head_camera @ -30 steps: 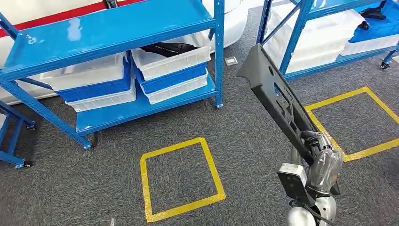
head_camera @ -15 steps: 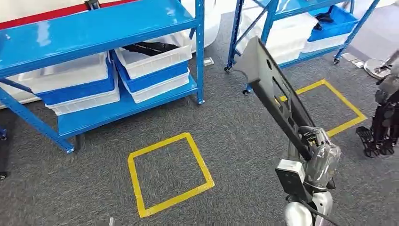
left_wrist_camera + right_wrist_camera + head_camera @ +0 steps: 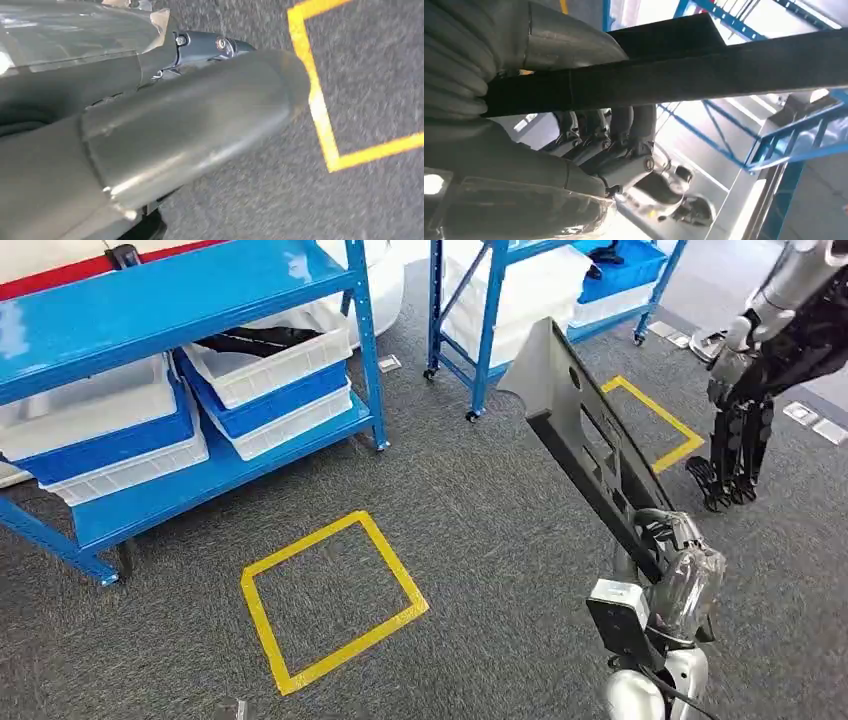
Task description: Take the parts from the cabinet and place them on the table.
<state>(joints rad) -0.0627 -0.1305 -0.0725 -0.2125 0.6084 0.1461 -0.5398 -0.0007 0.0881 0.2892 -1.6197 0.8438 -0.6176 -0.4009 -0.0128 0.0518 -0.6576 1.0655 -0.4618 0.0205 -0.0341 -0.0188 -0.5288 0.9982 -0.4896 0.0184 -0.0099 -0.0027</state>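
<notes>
Holding: right hand (image 3: pixel 672 565), fingers (image 3: pixel 599 127) curled round one long black plastic part (image 3: pixel 585 445), raised slantwise over the carpet.
Left hand: (image 3: pixel 150 115) fingers' state could not be told.
Racks: two blue shelf racks (image 3: pixel 360 340).
Floor squares: two yellow taped squares (image 3: pixel 330 600).
Head view: another robot's arm (image 3: pixel 760 360).

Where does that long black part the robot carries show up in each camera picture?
Head view: black part slants up from the right hand, lower right.
Right wrist view: part runs across, fingers curled around it.
Left wrist view: not in it.
Shared landmark: blue shelving.
</notes>
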